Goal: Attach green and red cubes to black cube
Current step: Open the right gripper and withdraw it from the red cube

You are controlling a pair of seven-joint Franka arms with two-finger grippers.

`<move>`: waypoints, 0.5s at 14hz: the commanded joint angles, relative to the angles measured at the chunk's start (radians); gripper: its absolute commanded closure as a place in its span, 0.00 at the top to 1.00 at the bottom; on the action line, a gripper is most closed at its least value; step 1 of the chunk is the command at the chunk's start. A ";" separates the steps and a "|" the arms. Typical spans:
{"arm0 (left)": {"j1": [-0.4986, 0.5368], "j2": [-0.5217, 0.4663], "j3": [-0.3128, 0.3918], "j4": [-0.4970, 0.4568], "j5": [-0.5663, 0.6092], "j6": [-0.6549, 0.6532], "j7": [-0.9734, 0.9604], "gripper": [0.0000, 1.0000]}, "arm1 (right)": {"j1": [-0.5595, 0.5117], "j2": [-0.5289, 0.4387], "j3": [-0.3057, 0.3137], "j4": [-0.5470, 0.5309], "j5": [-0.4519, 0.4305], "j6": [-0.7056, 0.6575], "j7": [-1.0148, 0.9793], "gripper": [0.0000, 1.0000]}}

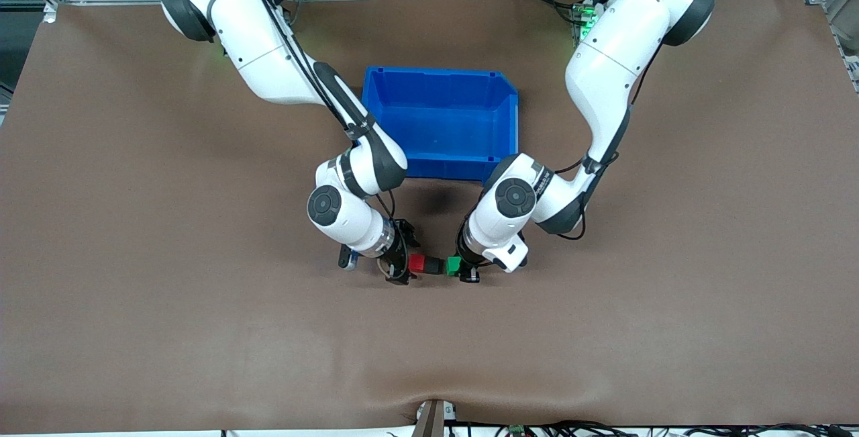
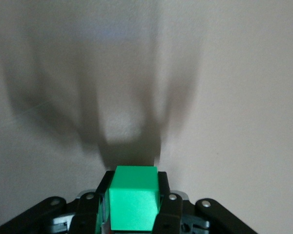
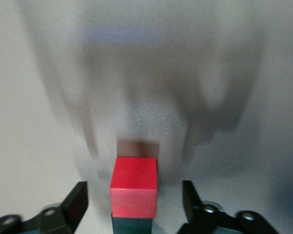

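Cubes joined in a row above the table [image 1: 168, 289]: red cube [image 1: 417, 263], black cube [image 1: 433, 266], green cube [image 1: 454, 265]. Left gripper [image 1: 462, 269] clamps the green cube; right gripper [image 1: 401, 264] stands parted around the red cube, fingers [image 3: 74, 205] apart from it.

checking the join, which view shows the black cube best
The front view: the black cube sits in line between the red cube and green cube, all three visible. The right wrist view shows only a dark sliver of it beside the red cube, between the open right pincer's fingers. The left wrist view hides it.
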 commanded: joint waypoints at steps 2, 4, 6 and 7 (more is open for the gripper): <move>-0.017 0.020 0.010 0.033 0.014 0.006 -0.040 0.00 | -0.067 -0.076 -0.011 0.014 -0.024 -0.215 -0.109 1.00; -0.018 0.020 0.010 0.033 0.014 0.007 -0.036 0.00 | -0.074 -0.116 -0.057 0.013 -0.063 -0.239 -0.132 1.00; -0.017 0.022 0.019 0.033 0.016 0.030 -0.029 0.00 | -0.080 -0.144 -0.076 0.016 -0.141 -0.253 -0.194 1.00; -0.021 0.023 0.045 0.033 0.014 0.051 -0.031 0.00 | -0.092 -0.153 -0.080 0.019 -0.173 -0.263 -0.233 1.00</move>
